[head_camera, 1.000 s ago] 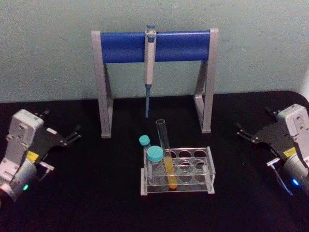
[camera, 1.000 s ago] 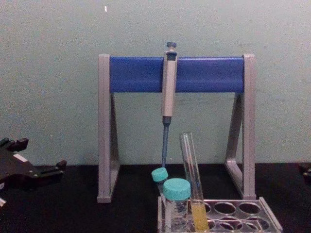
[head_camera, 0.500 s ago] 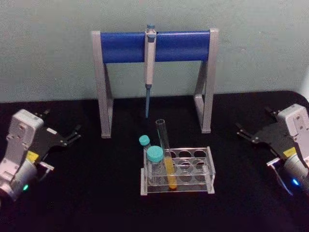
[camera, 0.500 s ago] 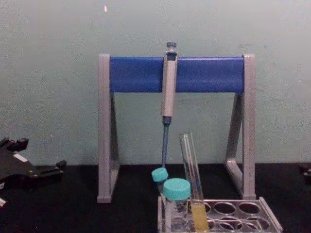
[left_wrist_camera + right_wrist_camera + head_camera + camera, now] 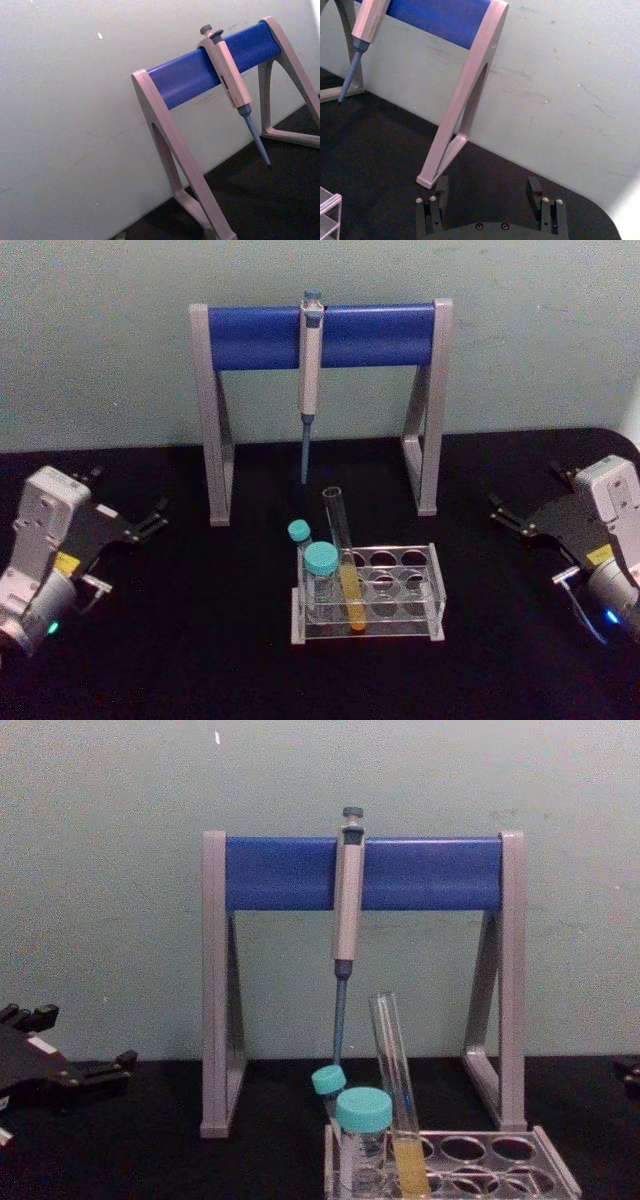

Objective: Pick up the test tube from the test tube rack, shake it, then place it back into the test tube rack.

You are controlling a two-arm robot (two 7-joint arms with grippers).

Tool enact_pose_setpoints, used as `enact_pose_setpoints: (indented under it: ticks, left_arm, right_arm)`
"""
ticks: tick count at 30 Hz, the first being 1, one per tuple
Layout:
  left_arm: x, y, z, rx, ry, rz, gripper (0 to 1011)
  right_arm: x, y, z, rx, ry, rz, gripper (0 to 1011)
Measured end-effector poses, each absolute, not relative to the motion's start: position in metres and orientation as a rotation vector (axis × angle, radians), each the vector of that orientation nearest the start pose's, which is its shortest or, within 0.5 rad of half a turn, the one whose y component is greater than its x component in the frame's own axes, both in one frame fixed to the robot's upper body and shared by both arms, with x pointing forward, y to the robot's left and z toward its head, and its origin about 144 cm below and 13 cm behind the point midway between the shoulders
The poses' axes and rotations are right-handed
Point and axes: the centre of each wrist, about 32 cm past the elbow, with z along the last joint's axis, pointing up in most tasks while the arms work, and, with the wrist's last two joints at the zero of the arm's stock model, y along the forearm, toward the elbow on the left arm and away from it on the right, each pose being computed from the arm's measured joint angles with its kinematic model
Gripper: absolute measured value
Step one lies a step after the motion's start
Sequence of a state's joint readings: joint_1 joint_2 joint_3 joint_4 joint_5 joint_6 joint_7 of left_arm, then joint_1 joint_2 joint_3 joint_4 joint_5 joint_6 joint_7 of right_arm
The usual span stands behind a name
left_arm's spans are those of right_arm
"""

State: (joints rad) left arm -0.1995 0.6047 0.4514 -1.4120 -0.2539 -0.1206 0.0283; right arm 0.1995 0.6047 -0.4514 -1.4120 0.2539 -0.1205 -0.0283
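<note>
On desk [image 5: 180,650], in test tube rack [image 5: 437,585]: test tube [image 5: 343,560], leaning, beside teal-capped vials [image 5: 321,578]. Well apart either side: left hand [image 5: 130,492], right hand [image 5: 524,487], both spread; yellow stickers unreadable. Behind: pipette [image 5: 310,360] on stand [image 5: 380,335].

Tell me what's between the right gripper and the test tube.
In the head view, just empty holes of the test tube rack, then bare black table.
</note>
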Motion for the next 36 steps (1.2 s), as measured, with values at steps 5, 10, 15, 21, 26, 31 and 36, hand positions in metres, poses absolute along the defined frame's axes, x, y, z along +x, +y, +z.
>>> enact_pose_setpoints:
  ticks: [5,10,15,21,26,31,36]
  left_arm:
    - [0.4886,0.3097,1.1398,0.304,-0.285,1.248,1001]
    - [0.4886,0.3097,1.1398,0.304,-0.285,1.248,1001]
    - [0.4886,0.3097,1.1398,0.304,-0.285,1.248,1001]
    - [0.4886,0.3097,1.1398,0.304,-0.285,1.248,1001]
    - [0.4886,0.3097,1.1398,0.304,-0.285,1.248,1001]
    - [0.4886,0.3097,1.1398,0.304,-0.285,1.248,1001]
    - [0.4886,0.3097,1.1398,0.304,-0.285,1.248,1001]
  right_arm:
    - [0.4886,-0.3097,1.1398,-0.305,-0.285,-1.248,1000]
    - [0.4886,-0.3097,1.1398,-0.305,-0.285,-1.248,1000]
    - [0.4886,-0.3097,1.1398,-0.305,-0.285,-1.248,1000]
    - [0.4886,-0.3097,1.1398,-0.305,-0.285,-1.248,1000]
    - [0.4886,-0.3097,1.1398,-0.305,-0.285,-1.248,1000]
    - [0.487,-0.3104,1.1402,-0.299,-0.281,-1.247,1000]
    - [0.4811,-0.3118,1.144,-0.272,-0.254,-1.229,1000]
